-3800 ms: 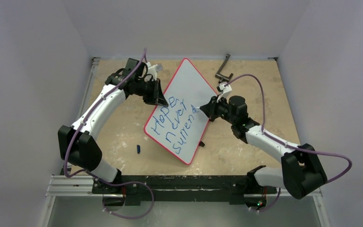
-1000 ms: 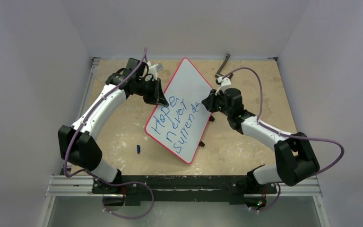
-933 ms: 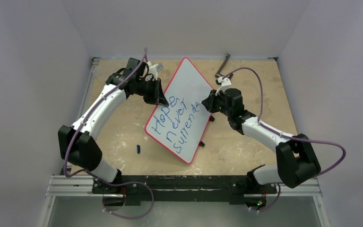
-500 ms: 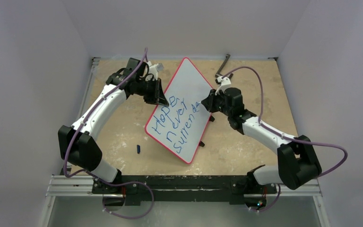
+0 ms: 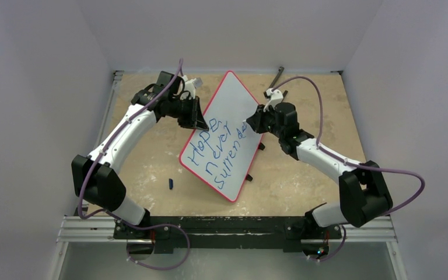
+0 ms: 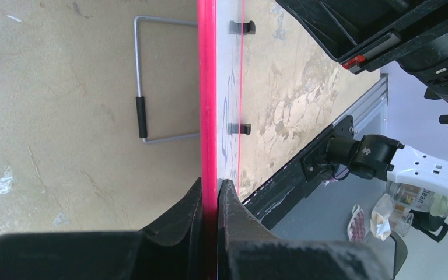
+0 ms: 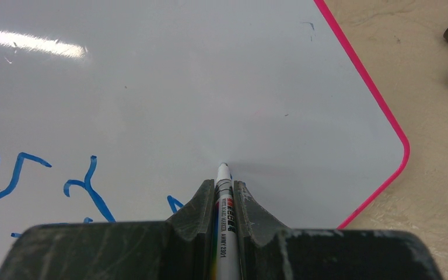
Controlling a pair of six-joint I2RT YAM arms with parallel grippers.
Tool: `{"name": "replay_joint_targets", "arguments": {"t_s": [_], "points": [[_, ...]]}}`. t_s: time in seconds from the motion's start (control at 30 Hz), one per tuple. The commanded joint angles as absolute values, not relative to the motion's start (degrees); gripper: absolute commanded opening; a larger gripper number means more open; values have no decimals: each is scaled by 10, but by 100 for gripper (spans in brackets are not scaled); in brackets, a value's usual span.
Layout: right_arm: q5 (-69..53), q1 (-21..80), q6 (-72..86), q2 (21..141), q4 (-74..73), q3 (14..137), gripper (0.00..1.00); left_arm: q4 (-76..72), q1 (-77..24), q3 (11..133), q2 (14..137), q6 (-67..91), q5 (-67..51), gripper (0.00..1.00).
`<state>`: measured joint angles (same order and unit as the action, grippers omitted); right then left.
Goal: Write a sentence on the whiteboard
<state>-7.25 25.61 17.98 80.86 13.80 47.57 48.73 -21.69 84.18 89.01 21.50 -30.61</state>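
1. The whiteboard (image 5: 233, 102) lies diagonally in the middle of the table (image 5: 303, 175), with the blue sentence (image 5: 216, 153) across its near half.
2. Left jaws are clamped on the whiteboard's left red rim.
3. Right jaws grip a marker (image 7: 224, 192), its tip at the whiteboard beside the last letters.

The right tool (image 5: 247, 123) now sits a little farther from the arm bases than in the earliest picture, reaching in over the right edge of the whiteboard (image 5: 230, 99). The sentence (image 5: 216, 149) has grown: its third line, which ended at "surrend", now shows a further letter after the d. The marker (image 7: 224, 221) tip now stands on bare white just past those last strokes. The right arm's elbow (image 5: 359, 195) has drawn in leftward, away from the near edge of the tabletop (image 5: 151, 169), and its purple cable (image 5: 300, 77) arches higher.
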Motion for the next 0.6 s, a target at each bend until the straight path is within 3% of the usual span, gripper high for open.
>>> {"name": "replay_joint_targets", "arguments": {"t_s": [0.0,0.57], "points": [[-81,258,179,819,153,501,0,506,-234,841,894,143,-216,0],[-68,252,180,807,173,418,0,507,-236,841,894,142,-212,0]]}}
